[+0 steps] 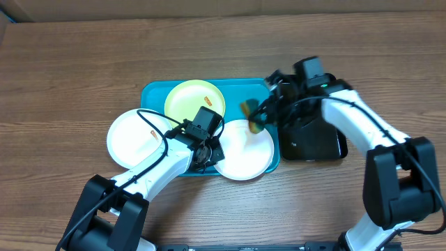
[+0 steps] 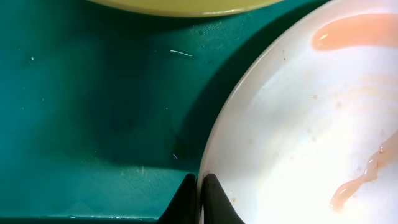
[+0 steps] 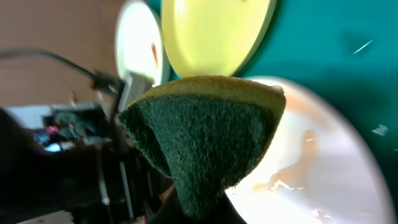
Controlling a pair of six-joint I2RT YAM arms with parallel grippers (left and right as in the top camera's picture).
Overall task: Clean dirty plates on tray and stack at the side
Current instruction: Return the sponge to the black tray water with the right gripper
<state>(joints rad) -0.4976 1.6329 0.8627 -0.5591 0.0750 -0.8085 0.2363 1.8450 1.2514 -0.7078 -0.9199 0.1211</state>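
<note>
The turquoise tray [image 1: 157, 94] holds a pale yellow-green plate [image 1: 195, 101] at its back. A white plate [image 1: 245, 152] lies over the tray's front right corner. A second white plate [image 1: 132, 138] overhangs the tray's left edge. My left gripper [image 1: 209, 150] is shut on the left rim of the front white plate [image 2: 298, 124], which carries orange smears. My right gripper [image 1: 256, 117] is shut on a green and yellow sponge [image 3: 205, 137] and holds it just above that plate [image 3: 323, 162].
A smaller black tray [image 1: 317, 143] stands right of the turquoise tray, under my right arm. The left arm's cable loops over the left white plate. The brown wooden table [image 1: 70, 70] surrounds the trays.
</note>
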